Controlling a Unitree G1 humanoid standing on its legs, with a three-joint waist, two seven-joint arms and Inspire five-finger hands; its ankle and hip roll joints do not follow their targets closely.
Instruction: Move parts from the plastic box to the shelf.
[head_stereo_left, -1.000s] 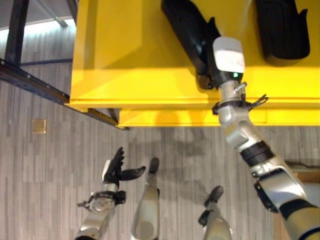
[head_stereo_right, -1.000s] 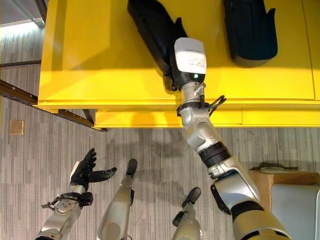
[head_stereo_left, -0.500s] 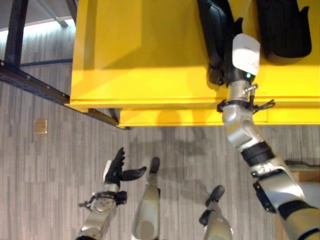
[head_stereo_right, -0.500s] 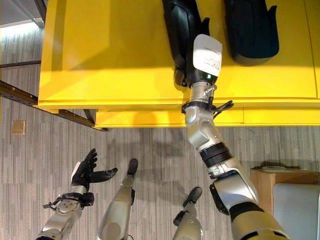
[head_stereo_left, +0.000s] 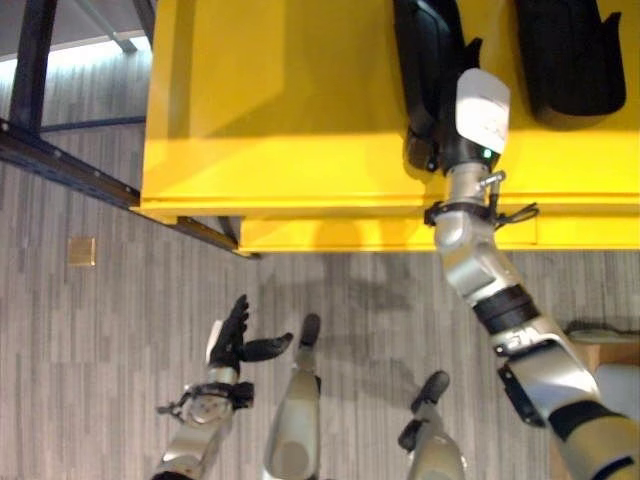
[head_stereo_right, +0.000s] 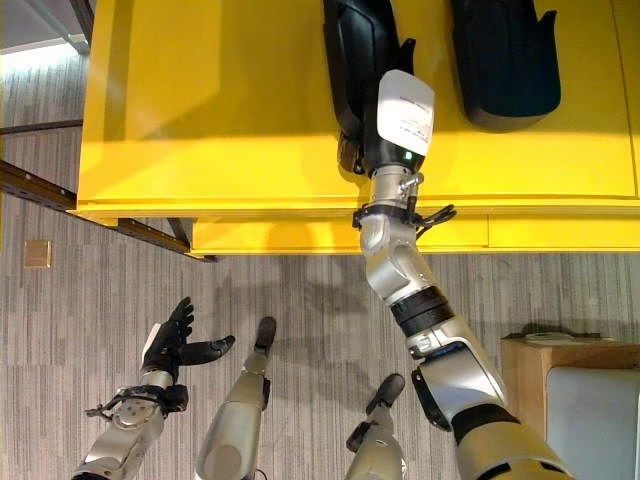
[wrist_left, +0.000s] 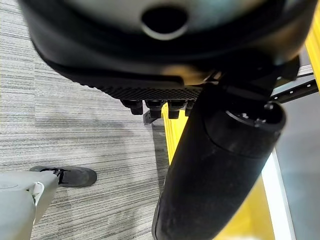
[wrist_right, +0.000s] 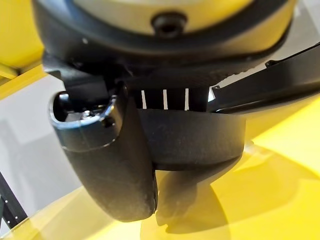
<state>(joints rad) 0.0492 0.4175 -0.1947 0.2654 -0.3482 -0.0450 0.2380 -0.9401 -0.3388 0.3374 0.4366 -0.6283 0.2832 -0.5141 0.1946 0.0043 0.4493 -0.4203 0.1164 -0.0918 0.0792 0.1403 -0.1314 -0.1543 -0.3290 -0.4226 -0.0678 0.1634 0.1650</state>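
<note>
A: Where is the part (head_stereo_right: 362, 55) placed?

B: It is laid on the shelf (head_stereo_right: 200, 110), near the front edge, with a second part (head_stereo_right: 503, 62) beside it. Its near end is gripped by the right hand (head_stereo_right: 372, 150), with thumb and fingers curled round it in the right wrist view.

A: What could go wrong?

B: If the hand is withdrawn before the grip is fully released, the part could be dragged off the shelf edge. The left hand (head_stereo_left: 232, 338) is held low before the shelf, fingers loosely spread, nothing in it.
</note>
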